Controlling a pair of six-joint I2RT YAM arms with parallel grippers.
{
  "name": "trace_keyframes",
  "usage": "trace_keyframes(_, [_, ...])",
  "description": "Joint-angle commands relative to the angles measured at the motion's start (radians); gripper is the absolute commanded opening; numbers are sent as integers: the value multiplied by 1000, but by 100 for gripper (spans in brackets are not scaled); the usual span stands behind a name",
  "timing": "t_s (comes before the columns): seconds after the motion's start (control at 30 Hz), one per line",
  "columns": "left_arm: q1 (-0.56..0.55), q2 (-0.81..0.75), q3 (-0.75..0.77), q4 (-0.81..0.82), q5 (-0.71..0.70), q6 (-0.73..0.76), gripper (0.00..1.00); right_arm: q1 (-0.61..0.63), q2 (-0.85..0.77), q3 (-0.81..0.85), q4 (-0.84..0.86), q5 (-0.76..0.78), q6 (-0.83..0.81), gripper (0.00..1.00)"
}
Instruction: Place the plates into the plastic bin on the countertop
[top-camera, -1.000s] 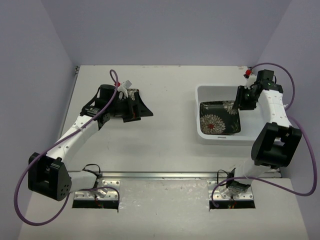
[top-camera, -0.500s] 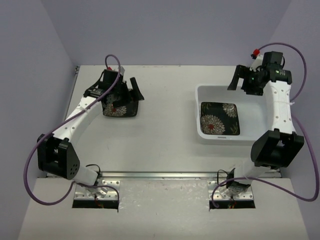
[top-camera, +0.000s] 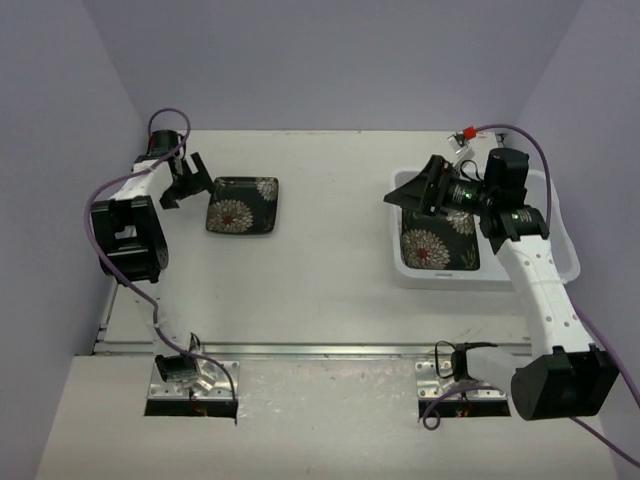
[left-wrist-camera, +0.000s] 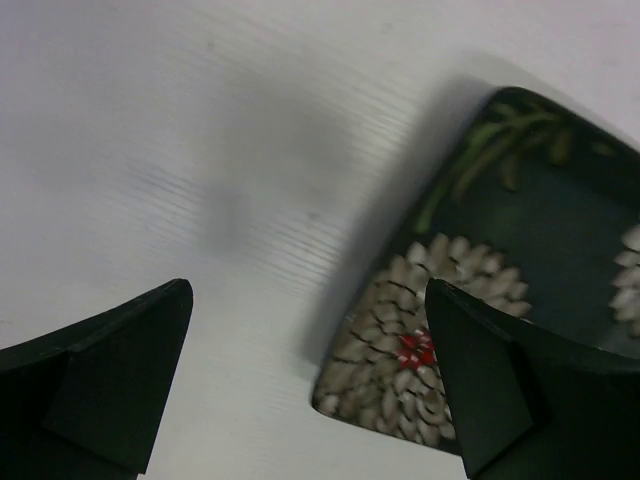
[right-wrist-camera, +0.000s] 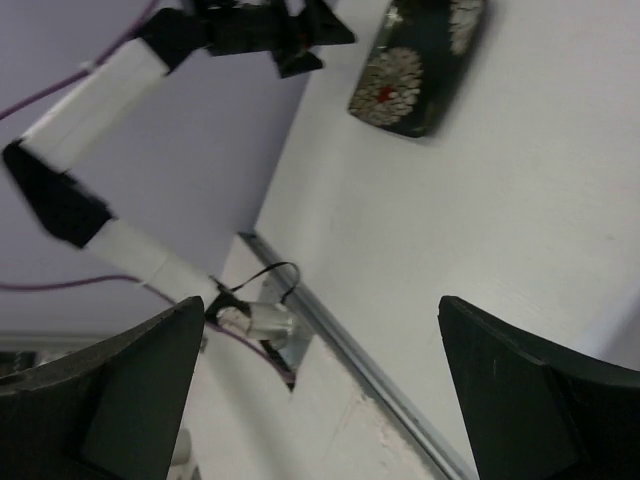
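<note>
One square black plate (top-camera: 243, 205) with chrysanthemum flowers lies flat on the countertop (top-camera: 320, 260) at the back left. My left gripper (top-camera: 188, 180) stands open just to its left, apart from it. In the left wrist view the plate's corner (left-wrist-camera: 500, 260) shows past the right finger of that gripper (left-wrist-camera: 308, 320), which holds nothing. A second black plate (top-camera: 438, 238) lies inside the plastic bin (top-camera: 455, 278) at the right. My right gripper (top-camera: 412, 188) hovers open over the bin's left rim, pointing left. Between the wide fingers of this gripper (right-wrist-camera: 320, 330) the right wrist view shows countertop, the metal rail and part of the left arm, with the far plate (right-wrist-camera: 415, 65) beyond.
A metal rail (top-camera: 320, 350) runs along the countertop's front edge, also seen as the rail (right-wrist-camera: 350, 350) in the right wrist view. Purple walls close in the back and both sides. The left arm (top-camera: 130, 235) stands folded against the left wall.
My right gripper opened off the plate in the bin, lifted, and swung to face left. My left arm drew back to the far left, leaving the other plate uncovered on the countertop.
</note>
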Motion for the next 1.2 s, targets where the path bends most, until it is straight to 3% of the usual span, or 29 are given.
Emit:
trace_keyframes(0.0, [61,90,128,-14,84,129,100,28,-27,-96,529,-302,297,99])
trace_keyframes(0.13, [76,167,116,65,381,169,100,67,-81,-117,554,-347,237,99])
trace_keyframes(0.23, [87,201,94,88,486,167,100,71,-108,-86,501,-374,181,99])
trace_keyframes(0.33, [87,221,57,97,570,182,100,71,-95,-29,377,-373,90,99])
trace_keyframes(0.67, [93,245,7,119,648,188,98,71,-48,-45,408,-384,100,99])
trace_keyframes(0.87, [48,336,39,99,668,209,74,71,-35,-48,434,-398,113,99])
trace_keyframes(0.9, [39,341,41,98,660,213,67,71,-36,-50,432,-397,112,99])
trace_keyframes(1.0, [24,347,45,87,600,217,23,71,-45,-59,424,-388,102,99])
trace_keyframes(1.03, [24,347,45,83,589,221,14,71,-48,-62,424,-386,102,99])
trace_keyframes(1.1, [24,346,45,82,583,222,3,71,-47,-65,424,-386,103,99])
trace_keyframes(1.17, [25,340,50,87,566,204,0,71,-45,-62,425,-385,101,99])
